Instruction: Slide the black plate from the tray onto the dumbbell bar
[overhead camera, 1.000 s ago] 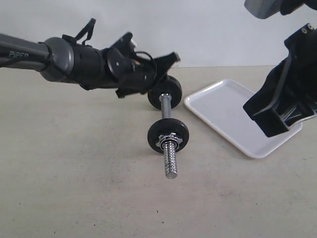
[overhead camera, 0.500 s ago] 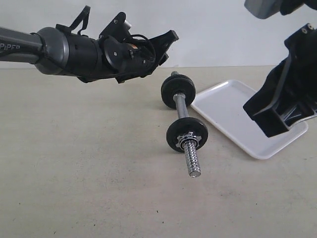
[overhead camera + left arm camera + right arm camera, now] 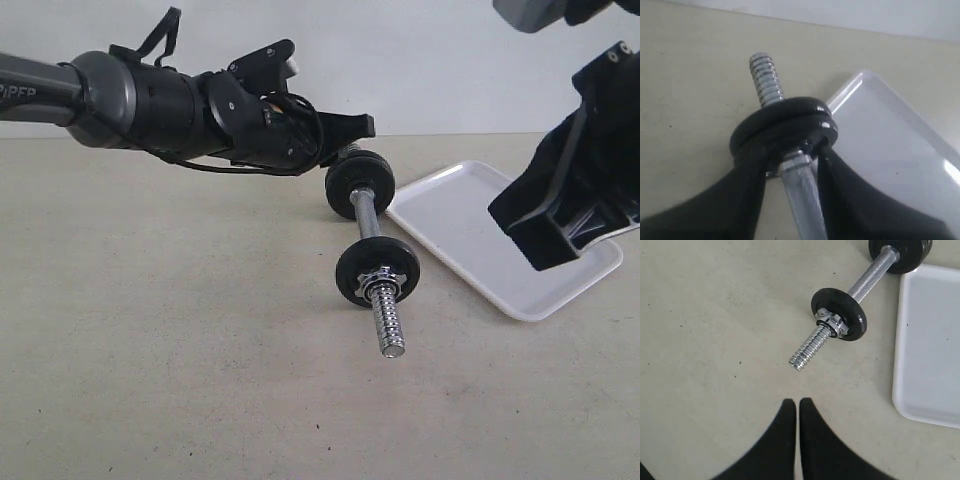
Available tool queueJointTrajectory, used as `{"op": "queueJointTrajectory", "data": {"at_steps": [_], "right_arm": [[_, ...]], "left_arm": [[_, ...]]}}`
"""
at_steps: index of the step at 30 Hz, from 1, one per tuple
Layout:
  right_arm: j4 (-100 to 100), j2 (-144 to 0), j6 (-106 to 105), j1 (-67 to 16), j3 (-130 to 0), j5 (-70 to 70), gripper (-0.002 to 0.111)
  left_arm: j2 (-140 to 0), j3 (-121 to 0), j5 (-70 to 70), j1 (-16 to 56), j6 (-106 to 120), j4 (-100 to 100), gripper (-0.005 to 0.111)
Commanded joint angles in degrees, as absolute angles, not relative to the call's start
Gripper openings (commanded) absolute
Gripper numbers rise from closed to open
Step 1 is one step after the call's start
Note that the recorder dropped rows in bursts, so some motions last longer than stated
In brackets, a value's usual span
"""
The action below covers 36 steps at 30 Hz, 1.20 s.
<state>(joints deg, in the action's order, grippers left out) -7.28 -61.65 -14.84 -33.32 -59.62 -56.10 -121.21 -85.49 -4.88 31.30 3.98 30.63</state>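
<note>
Black plate (image 3: 360, 180) seated on the far end of the dumbbell bar (image 3: 367, 222), beside the tray (image 3: 470, 250) corner. Left fingers (image 3: 747, 200), apart, hover above the plate and the bar's far end. Right fingers (image 3: 782, 440), pressed together, hover above the counter (image 3: 150, 350).

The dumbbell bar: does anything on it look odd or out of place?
Yes. The near plate has a collar nut outside it; the far plate shows only bare thread beyond it, so it may be unsecured.
</note>
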Motion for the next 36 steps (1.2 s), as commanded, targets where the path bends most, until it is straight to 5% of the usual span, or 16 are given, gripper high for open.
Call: {"op": "queueJointTrajectory", "data": {"at_steps": [1,5,9,21,36], "right_arm": [[-6.0,-61.2,-15.5,-33.1,-59.3,-54.4,0.0],[-4.1,-61.2,-15.5,-33.1,-59.3,-53.6,0.0],[-2.4,-61.2,-14.5,-33.1,-59.3,-52.4,0.0],[3.2,-59.4,-10.2,-33.1,-59.3,-46.7,0.0],[3.9,-39.2,-5.5,-33.1,-56.7,-42.8,0.0]], "left_arm": [[-116.7,-85.4,-9.0,31.1,11.7,27.6,0.033],[-111.3,-85.4,-13.3,31.1,12.5,22.2,0.026],[-105.2,-85.4,-19.2,31.1,12.6,16.8,0.004],[-86.2,-78.1,-28.6,31.1,15.5,10.7,0.004],[-46.4,-37.6,-5.9,31.1,11.4,10.7,0.004]]}}
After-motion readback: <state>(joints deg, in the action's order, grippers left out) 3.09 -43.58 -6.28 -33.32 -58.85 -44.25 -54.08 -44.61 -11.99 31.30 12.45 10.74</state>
